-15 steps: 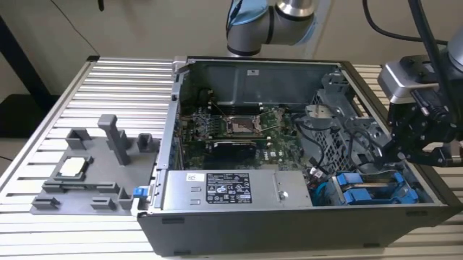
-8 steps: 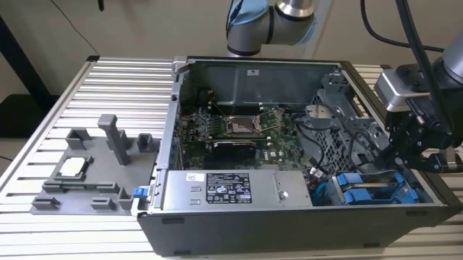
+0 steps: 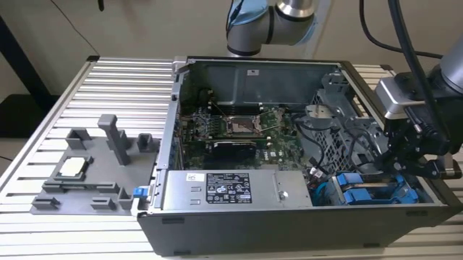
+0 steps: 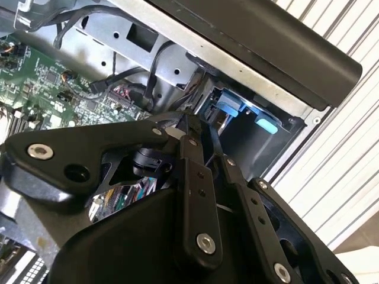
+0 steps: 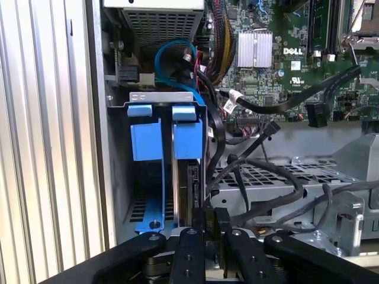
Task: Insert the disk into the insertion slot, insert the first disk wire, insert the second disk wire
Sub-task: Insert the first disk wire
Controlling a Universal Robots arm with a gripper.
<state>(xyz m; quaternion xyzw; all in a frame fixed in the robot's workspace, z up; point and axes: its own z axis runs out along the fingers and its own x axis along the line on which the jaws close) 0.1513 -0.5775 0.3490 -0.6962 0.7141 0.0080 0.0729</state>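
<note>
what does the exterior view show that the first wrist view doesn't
Exterior view: the whole open computer case, the arm behind it and a grey parts tray at the exterior view's left. First wrist view: a silver heat sink and a looping blue cable. Both: the blue brackets, the green circuit board, black cables and the ribbed table.

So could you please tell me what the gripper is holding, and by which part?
The gripper seems to pinch a black disk wire by its connector.
</note>
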